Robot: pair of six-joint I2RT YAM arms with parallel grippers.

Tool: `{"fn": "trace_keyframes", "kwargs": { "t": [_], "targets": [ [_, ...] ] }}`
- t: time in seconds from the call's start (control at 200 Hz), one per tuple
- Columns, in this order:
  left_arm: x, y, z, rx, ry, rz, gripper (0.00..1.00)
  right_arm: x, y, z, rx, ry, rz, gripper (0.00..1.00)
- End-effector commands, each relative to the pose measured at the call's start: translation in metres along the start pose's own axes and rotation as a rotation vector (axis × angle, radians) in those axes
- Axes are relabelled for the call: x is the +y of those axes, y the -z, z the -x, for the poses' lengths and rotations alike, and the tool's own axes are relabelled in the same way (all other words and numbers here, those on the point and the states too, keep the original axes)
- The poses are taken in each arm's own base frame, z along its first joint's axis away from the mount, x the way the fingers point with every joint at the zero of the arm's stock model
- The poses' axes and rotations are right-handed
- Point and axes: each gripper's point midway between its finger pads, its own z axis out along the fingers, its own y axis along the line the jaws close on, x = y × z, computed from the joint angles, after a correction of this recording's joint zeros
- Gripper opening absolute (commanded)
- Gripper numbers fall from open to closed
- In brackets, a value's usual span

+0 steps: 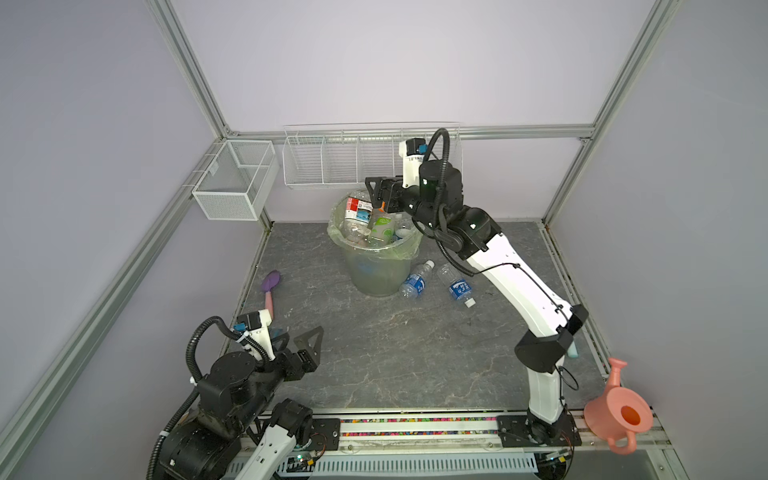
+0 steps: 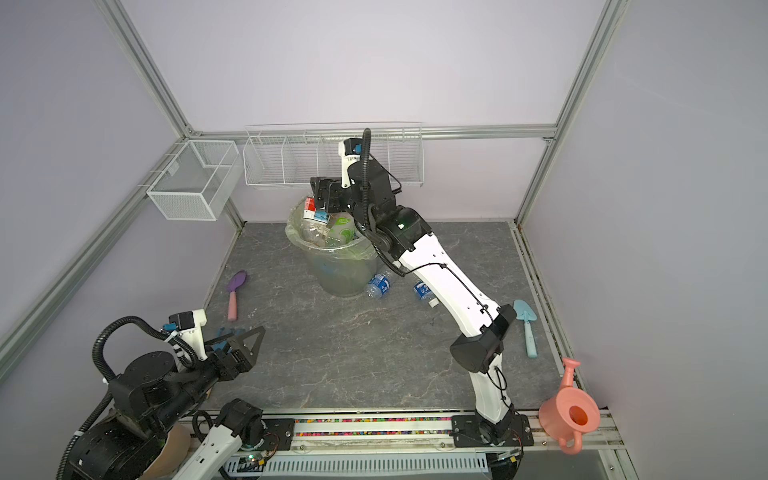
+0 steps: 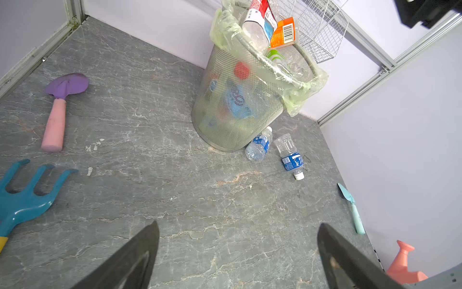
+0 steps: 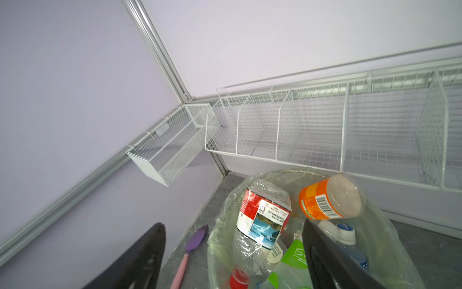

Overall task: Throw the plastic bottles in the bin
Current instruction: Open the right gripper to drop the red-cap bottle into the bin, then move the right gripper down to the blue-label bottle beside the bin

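2 plastic bottles lie on the floor at centre frame in both top views: the left bottle (image 1: 414, 283) at the base of the bin (image 1: 370, 270), the right bottle (image 1: 458, 287) just beside. More fill the bin. Above its rim the right gripper (image 1: 376, 192) stands jaws apart, empty; lower left, the left gripper (image 1: 300, 341) likewise.

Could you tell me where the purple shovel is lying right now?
In both top views the purple shovel lies flat near the table's left edge, left of the bin.

Bright, diffuse light; faint shadow under the bin (image 1: 374, 272); wide-angle bowing at edges.
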Motion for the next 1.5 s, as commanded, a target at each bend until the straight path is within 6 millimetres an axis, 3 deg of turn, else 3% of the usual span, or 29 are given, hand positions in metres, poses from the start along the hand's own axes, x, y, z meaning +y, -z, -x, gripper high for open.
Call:
{"fn": "trace_keyframes", "kwargs": {
  "t": [0.0, 0.4, 0.615, 0.84, 1.175, 1.35, 1.495],
  "targets": [
    [0.000, 0.002, -0.001, 0.011, 0.005, 0.000, 0.98, -0.004, 0.007, -0.008, 0.015, 0.043, -0.025, 0.88],
    [-0.006, -0.007, -0.001, 0.025, 0.010, -0.021, 0.98, -0.036, 0.077, 0.000, -0.040, 0.084, -0.137, 0.88],
    [-0.009, -0.012, -0.002, 0.039, 0.012, -0.030, 0.98, -0.064, 0.114, -0.011, -0.058, 0.094, -0.220, 0.88],
    [-0.015, -0.024, -0.003, 0.066, 0.013, -0.041, 0.98, -0.103, 0.139, -0.039, 0.018, 0.106, -0.330, 0.88],
    [-0.025, -0.050, -0.012, 0.131, 0.035, -0.081, 0.98, -0.179, 0.171, -0.087, 0.138, 0.067, -0.500, 0.88],
    [-0.026, -0.057, -0.016, 0.152, 0.042, -0.089, 0.97, -0.203, 0.169, -0.117, 0.267, 0.116, -0.543, 0.88],
    [-0.026, -0.064, -0.025, 0.174, 0.063, -0.104, 0.97, -0.212, 0.156, -0.144, 0.395, 0.161, -0.525, 0.88]
  ]
}}
